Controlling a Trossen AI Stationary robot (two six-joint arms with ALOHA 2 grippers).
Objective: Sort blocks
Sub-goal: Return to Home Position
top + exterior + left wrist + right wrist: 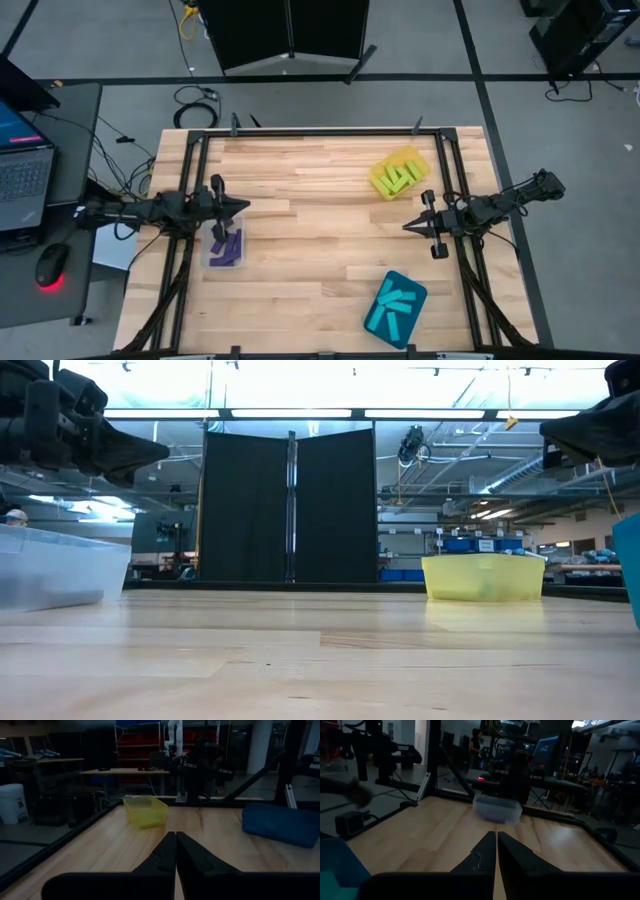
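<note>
High view: blocks [397, 178] in trays [421, 161], outside shut jaws.

Wooden table [320, 235] — bearing a clear tray [208, 256], yellow tray [377, 178], teal tray [418, 294].

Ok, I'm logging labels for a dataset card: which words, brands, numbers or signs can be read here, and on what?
No text is readable.
Laptop screen: lit, content too small to read.
Yellow tray, teal tray, clear tray, blocks: no markings visible.
Left gripper by the clear tray, right gripper near the right edge of the table: no markings visible.
</note>
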